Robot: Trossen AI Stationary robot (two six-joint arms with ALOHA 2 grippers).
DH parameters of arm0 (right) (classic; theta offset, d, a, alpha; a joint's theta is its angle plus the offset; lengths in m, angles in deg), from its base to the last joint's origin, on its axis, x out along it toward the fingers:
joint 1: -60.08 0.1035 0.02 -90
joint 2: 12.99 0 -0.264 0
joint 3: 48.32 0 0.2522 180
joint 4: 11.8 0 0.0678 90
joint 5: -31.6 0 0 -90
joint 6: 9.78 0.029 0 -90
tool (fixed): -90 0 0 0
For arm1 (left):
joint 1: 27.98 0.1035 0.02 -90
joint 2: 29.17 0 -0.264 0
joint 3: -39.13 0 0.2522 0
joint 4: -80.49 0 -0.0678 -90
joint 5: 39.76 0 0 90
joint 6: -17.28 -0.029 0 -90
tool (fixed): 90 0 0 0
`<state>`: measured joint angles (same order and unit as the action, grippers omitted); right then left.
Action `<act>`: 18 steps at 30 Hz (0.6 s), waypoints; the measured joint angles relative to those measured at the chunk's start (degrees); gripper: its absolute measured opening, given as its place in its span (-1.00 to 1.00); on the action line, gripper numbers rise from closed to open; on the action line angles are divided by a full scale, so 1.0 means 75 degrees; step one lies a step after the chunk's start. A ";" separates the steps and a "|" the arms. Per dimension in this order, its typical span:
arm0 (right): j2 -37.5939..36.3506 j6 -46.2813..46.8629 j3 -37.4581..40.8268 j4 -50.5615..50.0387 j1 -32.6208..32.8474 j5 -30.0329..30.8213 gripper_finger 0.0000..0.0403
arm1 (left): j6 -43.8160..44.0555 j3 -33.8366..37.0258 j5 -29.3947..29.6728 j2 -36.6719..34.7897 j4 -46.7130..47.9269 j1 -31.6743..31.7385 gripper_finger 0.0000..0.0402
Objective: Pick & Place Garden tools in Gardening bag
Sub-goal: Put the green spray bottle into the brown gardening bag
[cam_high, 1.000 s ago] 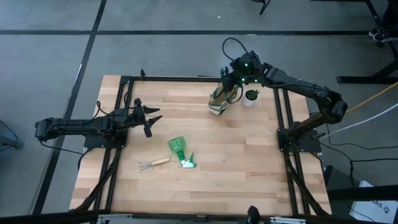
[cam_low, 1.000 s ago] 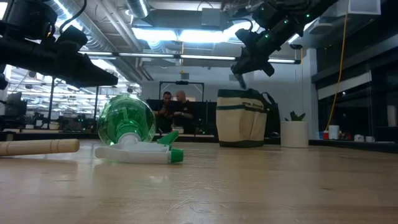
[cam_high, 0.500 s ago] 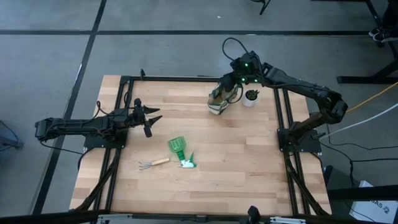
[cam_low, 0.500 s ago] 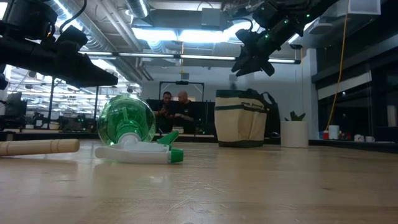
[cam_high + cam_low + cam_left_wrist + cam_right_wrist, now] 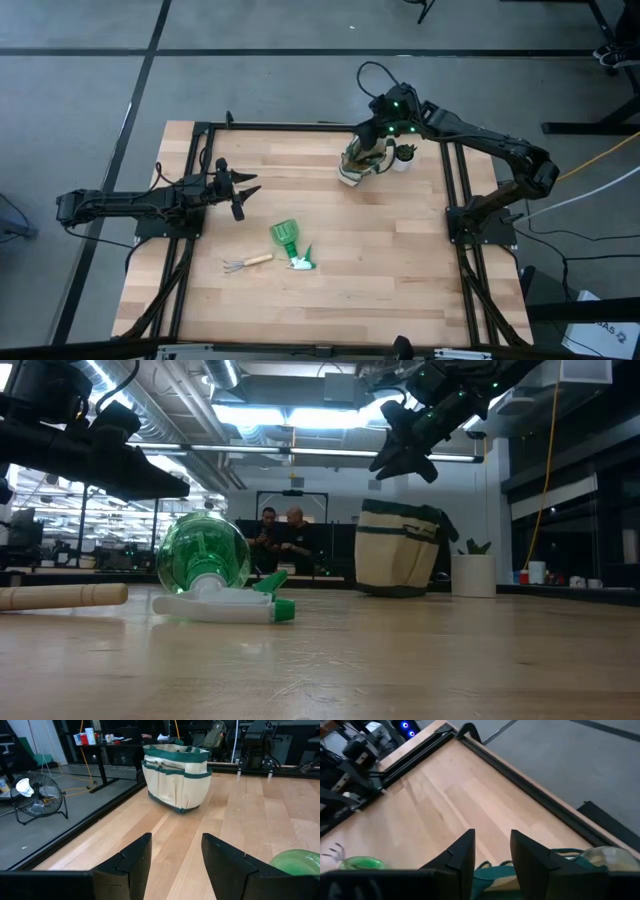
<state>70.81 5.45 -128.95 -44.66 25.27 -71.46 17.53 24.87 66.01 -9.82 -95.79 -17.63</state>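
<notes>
The olive-and-beige gardening bag (image 5: 355,165) stands at the table's far side, tilted toward the white plant pot (image 5: 405,155); it also shows in the low view (image 5: 400,550). My right gripper (image 5: 372,140) hovers just above the bag's mouth with its fingers apart (image 5: 491,840). My left gripper (image 5: 250,185) is open and empty over the table's left side. The green-and-white spray bottle (image 5: 302,262) and the wooden-handled rake (image 5: 245,263) lie on the table near its middle. No trowel or shears show. My right gripper has the bag's dark green handle strap (image 5: 492,872) running across the gap between its fingers, which point down from above. I cannot tell whether a finger touches or hooks the strap. The bag leans toward the pot with its base on the table.
The white pot (image 5: 473,572) stands right beside the bag on its right. Black frame rails run along the table's left, right and far edges. Bare wood lies between the bag and the loose tools. People stand in the room behind.
My right gripper has stayed at about the same height above the bag. The bag has shifted toward the table's right edge and tipped toward the pot, where before it stood upright.
</notes>
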 joint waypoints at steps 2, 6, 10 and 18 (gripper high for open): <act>-0.0025 0.0148 0.0000 0.0001 0.0000 -0.0136 -0.38 | 0.0000 0.0000 -0.0003 0.0000 0.0000 -0.0003 -0.16; -0.0133 0.0204 0.0000 0.0004 0.0036 -0.0660 -0.38 | 0.0000 -0.0001 -0.0002 -0.0002 -0.0002 -0.0002 -0.16; -0.0235 0.0201 0.0000 0.0012 0.0269 -0.0869 -0.38 | 0.0000 -0.0001 -0.0002 -0.0001 0.0000 -0.0002 -0.16; -0.0302 0.0190 0.0000 0.0002 0.1083 -0.0869 -0.38 | 0.0000 -0.0001 -0.0003 -0.0002 -0.0001 -0.0001 -0.16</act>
<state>68.55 6.87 -128.95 -44.64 33.40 -77.97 17.53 24.86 65.99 -9.83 -95.80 -17.64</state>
